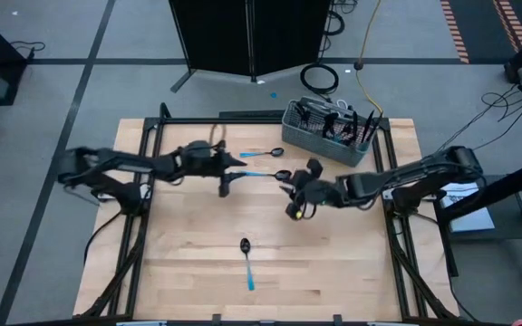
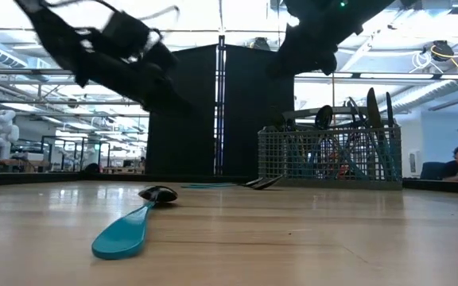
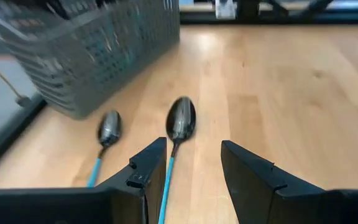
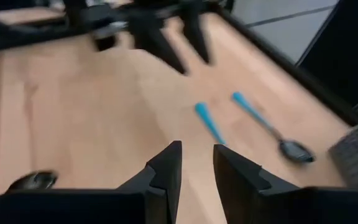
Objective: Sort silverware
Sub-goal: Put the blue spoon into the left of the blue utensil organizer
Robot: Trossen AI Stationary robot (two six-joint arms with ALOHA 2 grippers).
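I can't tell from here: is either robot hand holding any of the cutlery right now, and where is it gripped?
Nothing is held. The left hand is open above a spoon; the right hand has nothing between its fingers.

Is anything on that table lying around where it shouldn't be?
Three spoons lie loose on the table: two beside the basket, one alone nearer the front edge. The rest stand in the basket. Nothing looks damaged.

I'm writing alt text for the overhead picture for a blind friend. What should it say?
Two dark robot arms reach toward each other over a wooden table, the left gripper and right gripper both empty. Two blue-handled spoons lie between them, a third spoon lies nearer the front, and a grey mesh basket holds more cutlery.
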